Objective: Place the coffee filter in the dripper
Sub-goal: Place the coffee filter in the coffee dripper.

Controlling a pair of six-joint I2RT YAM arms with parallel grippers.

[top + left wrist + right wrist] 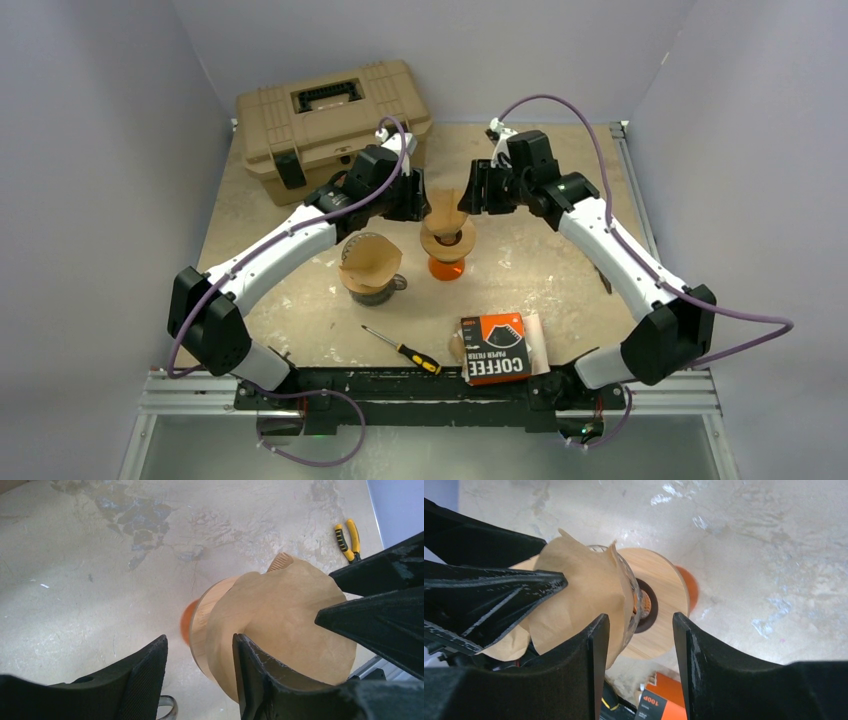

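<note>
The dripper [447,247] stands mid-table, with a wooden collar [665,611] over an orange base [689,586]. A brown paper coffee filter [447,206] stands upright in its top, wide and crumpled [285,615] [579,587]. My left gripper [418,200] [200,645] is open at the filter's left side, one finger in front of the paper, with the filter's edge and the collar in the gap. My right gripper [472,192] [639,622] is open at the right, its jaws astride the dripper's rim and the filter's edge. Neither pinches the paper.
A second vessel with a brown filter [370,262] stands just left of the dripper. A screwdriver [402,350] and an orange-black coffee filter box [495,347] lie near the front. A tan toolbox [330,118] is at the back left. Yellow pliers [347,537] lie on the table.
</note>
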